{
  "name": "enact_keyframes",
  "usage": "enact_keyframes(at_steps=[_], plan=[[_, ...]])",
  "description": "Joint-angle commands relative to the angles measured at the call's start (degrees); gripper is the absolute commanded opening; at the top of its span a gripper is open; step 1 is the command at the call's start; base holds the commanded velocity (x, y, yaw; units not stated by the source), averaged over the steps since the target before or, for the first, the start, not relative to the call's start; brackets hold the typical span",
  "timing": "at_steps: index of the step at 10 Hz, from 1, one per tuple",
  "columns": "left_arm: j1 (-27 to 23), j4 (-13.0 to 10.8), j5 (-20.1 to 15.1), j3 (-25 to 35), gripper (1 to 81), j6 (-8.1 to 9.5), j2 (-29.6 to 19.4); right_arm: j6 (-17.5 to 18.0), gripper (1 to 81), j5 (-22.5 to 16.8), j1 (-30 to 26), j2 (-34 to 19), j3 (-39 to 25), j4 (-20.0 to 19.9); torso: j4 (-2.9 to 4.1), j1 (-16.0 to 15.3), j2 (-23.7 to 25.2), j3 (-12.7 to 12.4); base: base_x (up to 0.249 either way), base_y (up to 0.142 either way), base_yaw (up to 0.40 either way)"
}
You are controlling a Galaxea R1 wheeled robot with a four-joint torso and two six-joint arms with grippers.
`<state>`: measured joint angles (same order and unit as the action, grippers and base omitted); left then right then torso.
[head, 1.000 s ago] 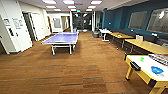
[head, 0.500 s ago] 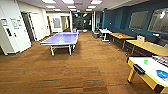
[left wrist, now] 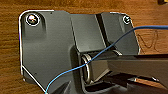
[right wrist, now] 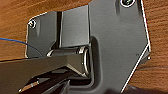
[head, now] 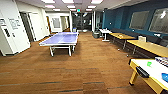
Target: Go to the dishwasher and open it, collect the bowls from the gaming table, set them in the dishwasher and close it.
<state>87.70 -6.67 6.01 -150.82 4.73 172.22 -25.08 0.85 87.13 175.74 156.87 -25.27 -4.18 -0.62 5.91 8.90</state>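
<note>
The view has barely changed, leaving the gaming table (head: 146,75) and what look like bowls (head: 165,77) no nearer for collecting; gripper states I cannot tell.

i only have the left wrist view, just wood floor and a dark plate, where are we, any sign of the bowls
Observer: The head view shows a big room with a blue ping-pong table ahead on the left.
Operator: and the gaming table
Observer: A yellow wood table sits at the lower right of the head view, close by.
Operator: bowls on it
Observer: Something green and something blue lie on its pale top; they are too blurred to call bowls with certainty.
Operator: anything else near it
Observer: Long wooden tables run along the blue wall behind it.
</note>
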Motion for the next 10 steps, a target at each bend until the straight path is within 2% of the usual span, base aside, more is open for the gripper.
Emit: enact_keyframes(at_steps=[1,10], plan=[[-2.1,-0.7,-2.9,0.2,81.1,-0.07,-0.2,-0.2,81.1,-3.9,-2.3,0.3,-0.3,0.2,0.0,0.0,0.0,0.0,0.102,0.0,0.0],[-2.1,-0.6,-3.0,0.0,81.1,0.01,-0.1,-0.2,81.1,-3.8,-2.2,0.3,-0.2,0.1,0.0,0.0,0.0,0.0,0.009,0.0,0.0]])
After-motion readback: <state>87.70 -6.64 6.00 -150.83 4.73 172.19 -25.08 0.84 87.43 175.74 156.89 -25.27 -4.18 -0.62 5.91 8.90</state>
